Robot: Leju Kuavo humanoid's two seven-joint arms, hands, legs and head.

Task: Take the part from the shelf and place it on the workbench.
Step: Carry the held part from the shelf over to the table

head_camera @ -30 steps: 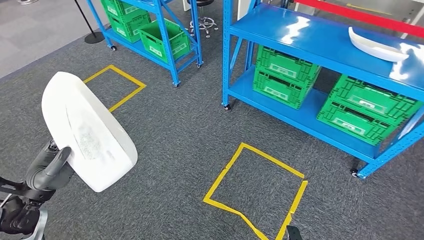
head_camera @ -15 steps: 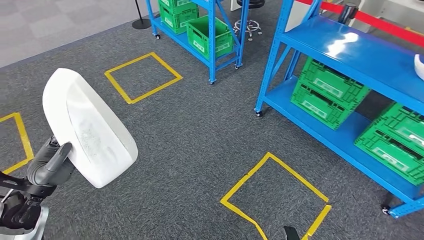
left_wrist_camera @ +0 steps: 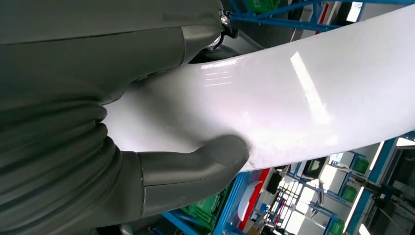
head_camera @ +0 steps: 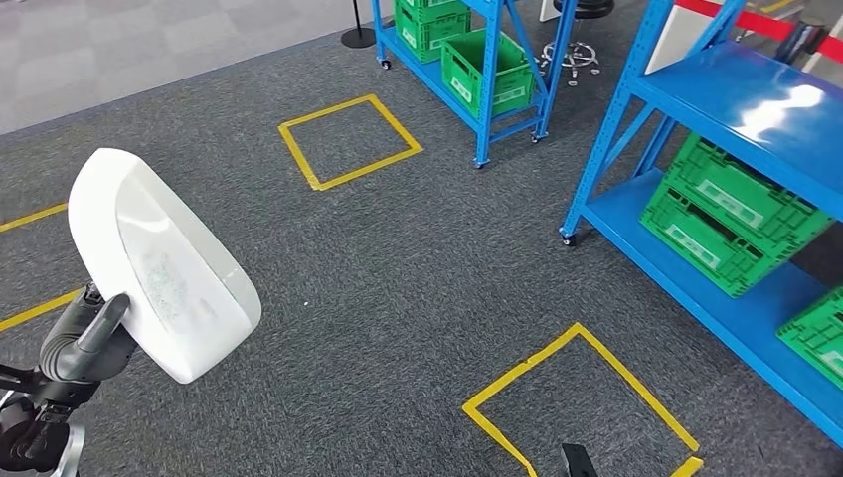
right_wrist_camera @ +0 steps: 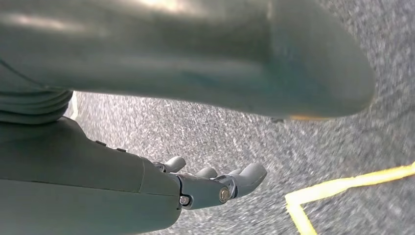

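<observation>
Left hand (head_camera: 84, 338): gripping the white part (head_camera: 159, 263) at its lower edge, thumb (left_wrist_camera: 195, 169) pressing on the glossy face; part is riding tilted above the grey carpet (head_camera: 378, 288), low on the robot's left side. Right hand (right_wrist_camera: 215, 186): hanging over the carpet, fingers loosely extended and apart, holding nothing. Yellow tape squares (head_camera: 582, 397) are lying on the floor ahead. Beyond, blue shelves (head_camera: 756, 109) are carrying green crates (head_camera: 731, 214).

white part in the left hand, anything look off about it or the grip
Nothing looks damaged. The white part is held tilted in the left hand, thumb pressed on its glossy face, which shows a dull scuffed patch. The right hand hangs empty.
</observation>
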